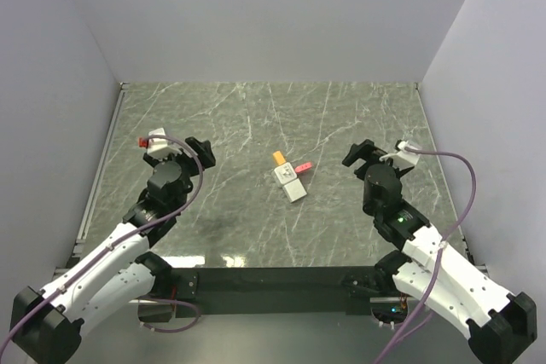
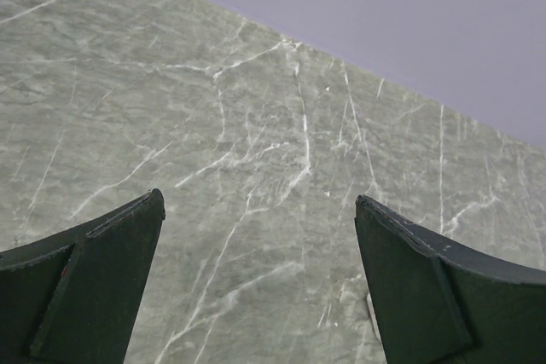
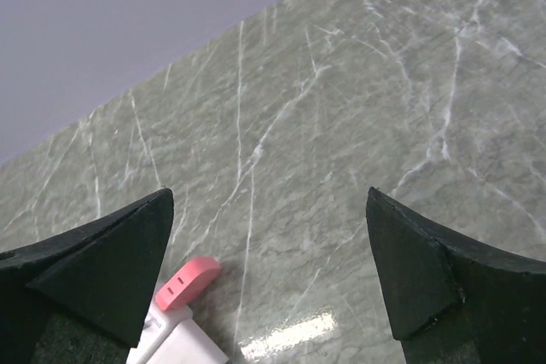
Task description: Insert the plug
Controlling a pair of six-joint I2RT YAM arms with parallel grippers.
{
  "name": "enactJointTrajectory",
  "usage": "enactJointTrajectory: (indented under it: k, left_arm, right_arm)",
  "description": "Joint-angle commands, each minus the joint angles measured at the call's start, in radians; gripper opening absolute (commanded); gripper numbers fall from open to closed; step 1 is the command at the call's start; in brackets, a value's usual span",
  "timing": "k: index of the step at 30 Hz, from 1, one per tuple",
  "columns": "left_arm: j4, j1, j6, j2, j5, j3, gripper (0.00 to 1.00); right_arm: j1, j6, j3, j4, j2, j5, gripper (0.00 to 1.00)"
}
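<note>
Robot lab test cell, plain enclosure walls (image 1: 256, 14), marble-patterned tabletop (image 1: 256, 125)

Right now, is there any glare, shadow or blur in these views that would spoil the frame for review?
Top external: two bright glare patches at the table's front edge, left of centre, with one faint dark shadow on the table by the left arm. Right wrist: a bright glare streak on the marble near the bottom edge, right of the white block; the pink piece reads clearly. Left wrist: veins crisp, no glare.

Qty: 1x white rectangular socket block (image 1: 293, 185); 1x orange plug (image 1: 279, 158); 1x pink rounded tab (image 1: 304, 165); 2x white-and-black robot arms (image 1: 111, 255) (image 1: 437, 263).
</note>
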Motion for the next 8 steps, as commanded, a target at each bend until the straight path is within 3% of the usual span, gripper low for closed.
enactJointTrajectory:
  k: [1,8]
  left_arm:
    - [-0.02,0.004,-0.002,0.006,0.007,0.051,1.0]
    - [-0.028,0.004,0.012,0.027,0.001,0.065,0.99]
  right_arm:
    - [-0.005,0.028,-0.016,0.001,-0.019,0.076,1.0]
    - [-0.008,0.03,-0.016,0.001,-0.013,0.094,1.0]
